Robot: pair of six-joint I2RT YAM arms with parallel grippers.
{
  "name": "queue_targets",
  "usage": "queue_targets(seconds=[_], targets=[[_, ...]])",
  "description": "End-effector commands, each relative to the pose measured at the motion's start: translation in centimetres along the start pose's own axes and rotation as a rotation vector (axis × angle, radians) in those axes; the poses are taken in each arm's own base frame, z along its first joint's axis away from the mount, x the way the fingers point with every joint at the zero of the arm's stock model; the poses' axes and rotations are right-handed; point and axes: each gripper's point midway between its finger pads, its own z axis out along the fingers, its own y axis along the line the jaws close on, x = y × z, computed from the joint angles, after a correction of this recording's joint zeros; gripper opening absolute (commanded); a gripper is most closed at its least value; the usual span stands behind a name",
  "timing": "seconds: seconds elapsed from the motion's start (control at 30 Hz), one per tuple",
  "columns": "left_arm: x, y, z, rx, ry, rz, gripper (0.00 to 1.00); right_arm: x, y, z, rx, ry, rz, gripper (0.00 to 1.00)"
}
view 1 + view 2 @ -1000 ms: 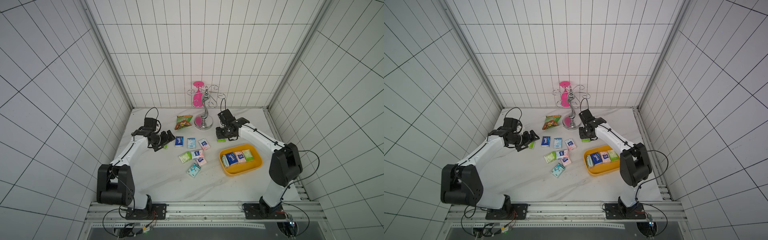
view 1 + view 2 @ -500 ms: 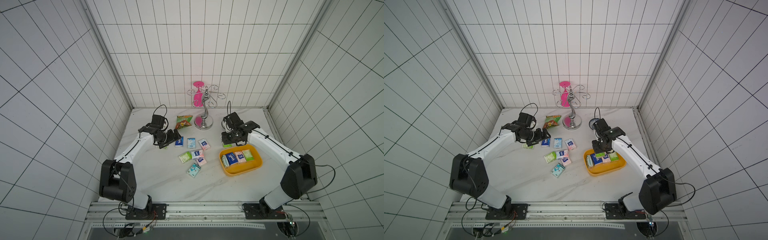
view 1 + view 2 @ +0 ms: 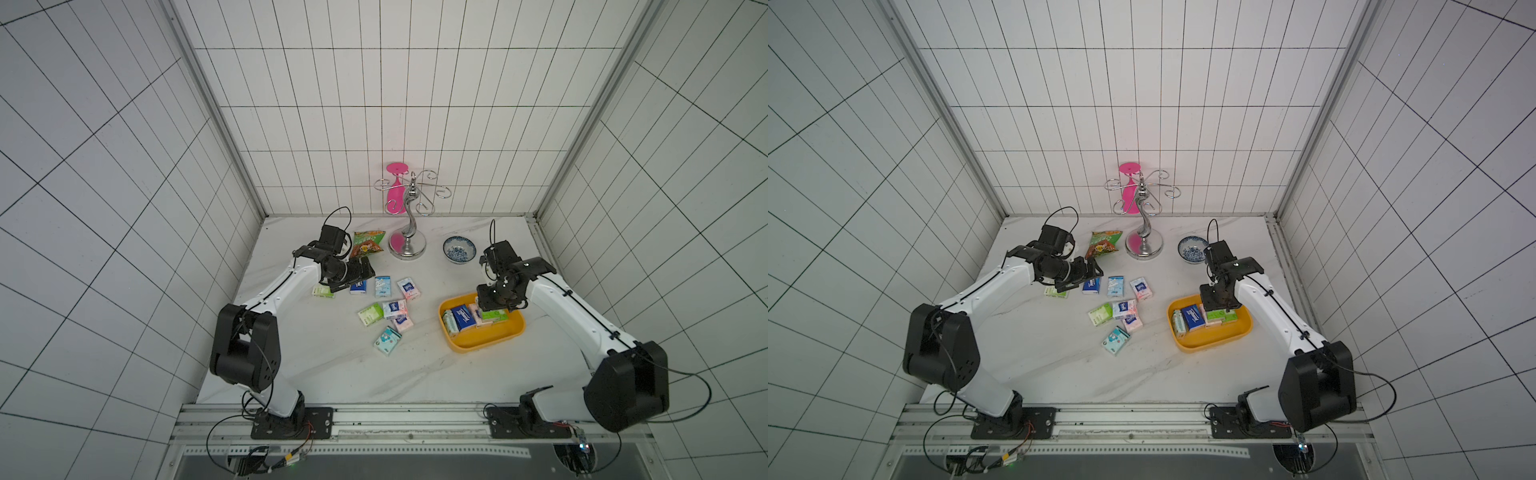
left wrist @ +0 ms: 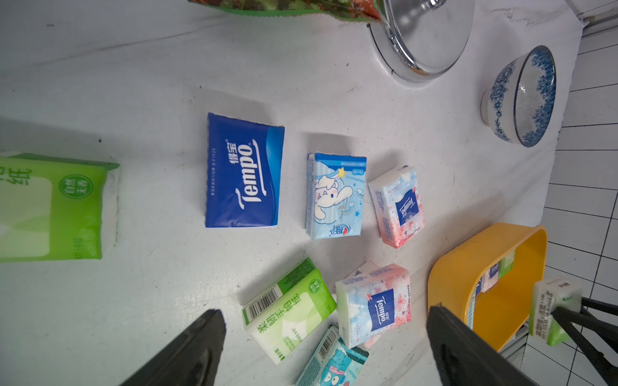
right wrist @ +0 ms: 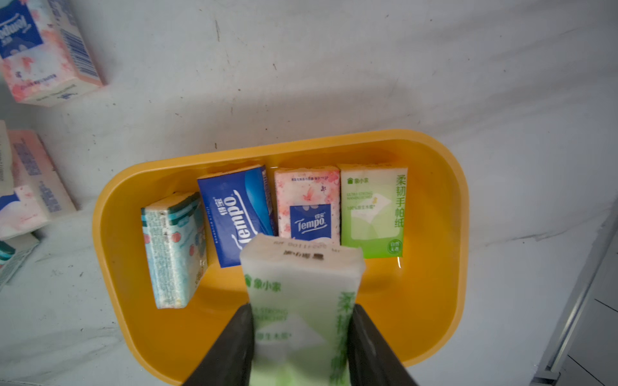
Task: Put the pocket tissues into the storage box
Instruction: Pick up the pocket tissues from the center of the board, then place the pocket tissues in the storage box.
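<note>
My right gripper point(image 5: 301, 310) is shut on a green-white pocket tissue packet point(image 5: 301, 277) and holds it over the yellow storage box point(image 5: 110, 214), near its far wall point(image 3: 482, 347). In the box lie teal, dark blue, pink and green packets point(image 5: 373, 210). My left gripper point(image 4: 325, 310) is open with nothing between its fingers. It hovers by the dark blue packet point(image 3: 358, 286) near the left end of the loose pocket tissues. A green packet point(image 3: 323, 291) lies partly under that arm. Several more pocket tissues point(image 3: 395, 309) are scattered mid-table.
A green-orange snack bag point(image 3: 366, 245) lies behind my left gripper. A chrome hook stand point(image 3: 407, 245) with a pink cup hung on it stands at the back centre. A blue-white bowl point(image 3: 459, 249) sits behind the box.
My right gripper closed on the green-white packet at the back and carried it forward over the box. My left gripper moved right towards the row of packets, still open.
</note>
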Motion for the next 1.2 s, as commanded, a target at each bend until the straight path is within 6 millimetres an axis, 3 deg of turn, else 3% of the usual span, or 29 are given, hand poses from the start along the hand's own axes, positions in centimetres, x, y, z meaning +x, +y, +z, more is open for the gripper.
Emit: queue_targets(seconds=[0.0, 0.23, 0.5, 0.63, 0.9, 1.17], targets=[[-0.8, -0.9, -0.2, 0.023, -0.011, 0.006, 0.97, 1.4, -0.8, -1.7, 0.013, 0.003, -0.013, 0.43], [-1.0, -2.2, 0.4, -0.047, 0.001, 0.085, 0.97, 4.0, -1.9, -6.0, -0.010, 0.000, -0.063, 0.43], [0.0, -5.9, 2.0, -0.036, 0.034, 0.196, 0.98, 10.9, -4.6, -10.3, -0.010, 0.142, -0.131, 0.43], [0.4, -7.4, 2.8, -0.024, 0.052, 0.235, 0.97, 13.8, -6.4, -11.5, 0.005, 0.196, -0.135, 0.43], [0.8, -8.3, 3.6, -0.017, 0.079, 0.254, 0.97, 15.8, -11.4, -10.8, 0.075, 0.229, -0.068, 0.46], [1.0, -8.0, 3.5, -0.028, 0.076, 0.263, 0.98, 15.3, -14.5, -8.4, 0.163, 0.302, -0.023, 0.49]])
